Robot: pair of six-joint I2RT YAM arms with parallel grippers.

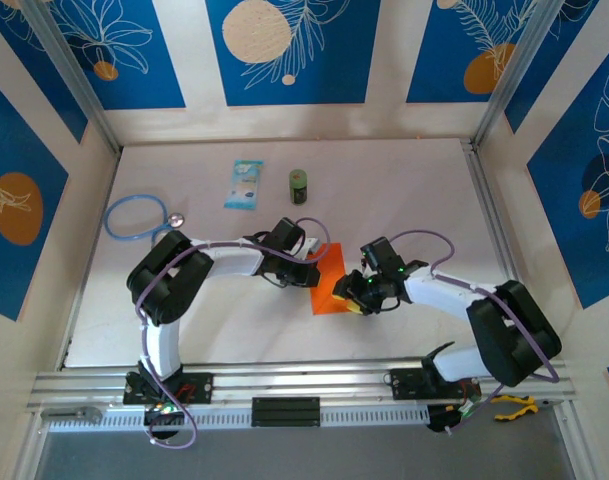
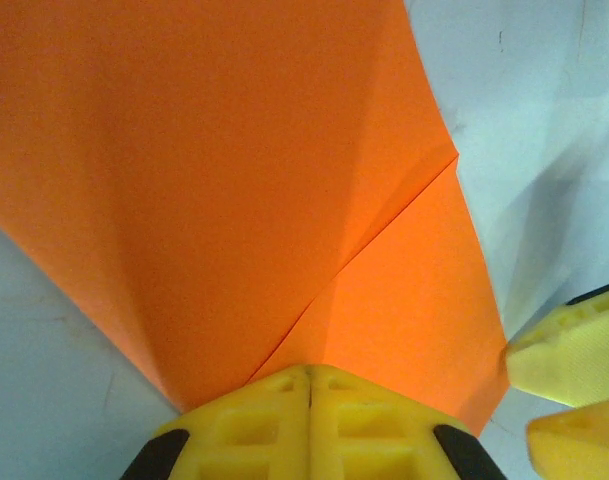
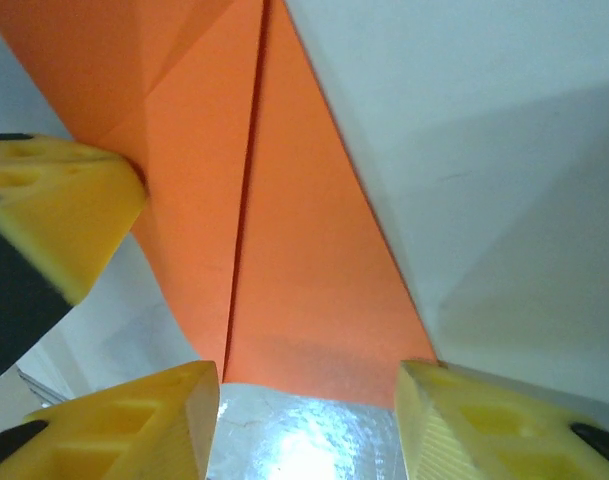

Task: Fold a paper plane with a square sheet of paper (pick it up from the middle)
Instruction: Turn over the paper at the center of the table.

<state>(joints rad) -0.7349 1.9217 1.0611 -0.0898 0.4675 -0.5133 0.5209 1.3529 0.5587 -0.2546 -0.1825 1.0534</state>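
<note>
While your left gripper (image 2: 309, 385) has its fingers pressed together on one corner of the orange sheet (image 2: 234, 170), your right gripper (image 3: 304, 425) stands with its fingers apart and holds nothing. The sheet, with folds in it, spreads ahead of the left gripper over the white surface (image 2: 544, 90). One straight end of it lies just ahead of the right gripper's gap.

White table (image 1: 404, 200) ringed by blue panels (image 1: 284, 50) with leaf drawings
</note>
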